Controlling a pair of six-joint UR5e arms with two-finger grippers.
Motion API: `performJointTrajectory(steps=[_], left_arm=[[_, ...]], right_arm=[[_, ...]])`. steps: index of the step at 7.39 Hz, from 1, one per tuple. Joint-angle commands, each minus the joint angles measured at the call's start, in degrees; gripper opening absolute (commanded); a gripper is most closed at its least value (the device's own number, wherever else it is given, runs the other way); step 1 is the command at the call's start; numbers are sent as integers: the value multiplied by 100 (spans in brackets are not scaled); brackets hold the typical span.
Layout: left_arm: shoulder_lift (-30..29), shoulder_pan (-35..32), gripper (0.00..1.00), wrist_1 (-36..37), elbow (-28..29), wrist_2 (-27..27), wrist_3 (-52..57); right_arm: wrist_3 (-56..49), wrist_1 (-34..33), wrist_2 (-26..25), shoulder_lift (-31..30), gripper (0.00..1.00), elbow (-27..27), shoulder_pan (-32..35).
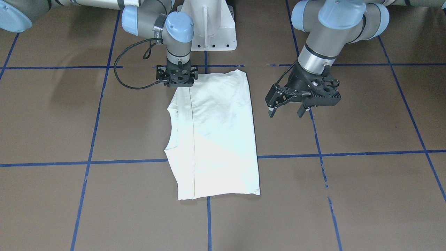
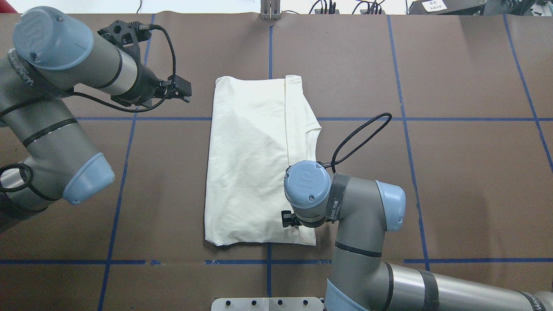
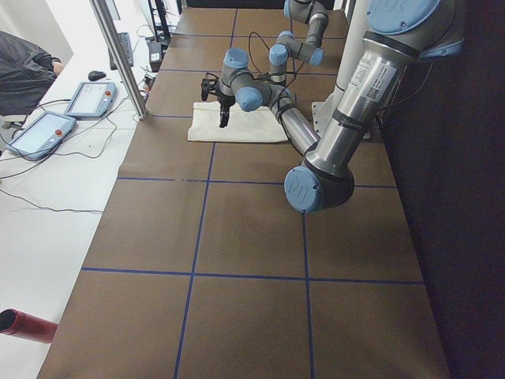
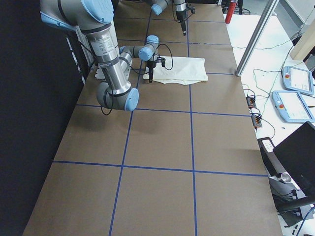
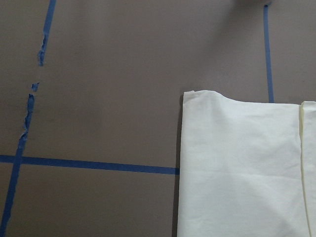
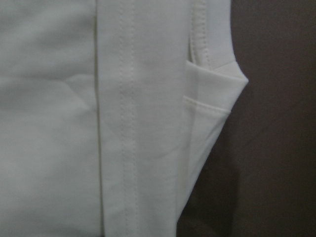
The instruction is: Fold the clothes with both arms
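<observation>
The cream-white shirt (image 1: pixel 216 139) lies folded into a long rectangle on the brown table, plain pale side up; its cat print is hidden. It also shows in the overhead view (image 2: pixel 250 172) and both wrist views (image 5: pixel 242 168) (image 6: pixel 74 123). My right gripper (image 1: pixel 179 79) points straight down onto the shirt's collar-side corner nearest the robot base; its fingers are hidden, so I cannot tell whether it is open or shut. In the overhead view its wrist (image 2: pixel 306 190) covers it. My left gripper (image 1: pixel 285 112) is open and empty, hovering above bare table beside the shirt's other long edge (image 2: pixel 185 91).
The white pedestal (image 1: pixel 212 28) stands just behind the shirt. Blue tape lines (image 1: pixel 348 153) grid the brown table. Teach pendants (image 3: pixel 47 130) and cables lie on a white side bench beyond the table's far edge, next to a metal post (image 3: pixel 118 55).
</observation>
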Motion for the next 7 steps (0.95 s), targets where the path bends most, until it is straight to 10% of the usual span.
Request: performJointTrajectory(steps=[1,7], left_arm=[[-3,77,100,0,-5,14,-41],[-38,218,100,0,-23,14,-94]], right_arm=[[-98,-132,6,-81,100,53,79],[-547,-511,-38,-680,100,904,702]])
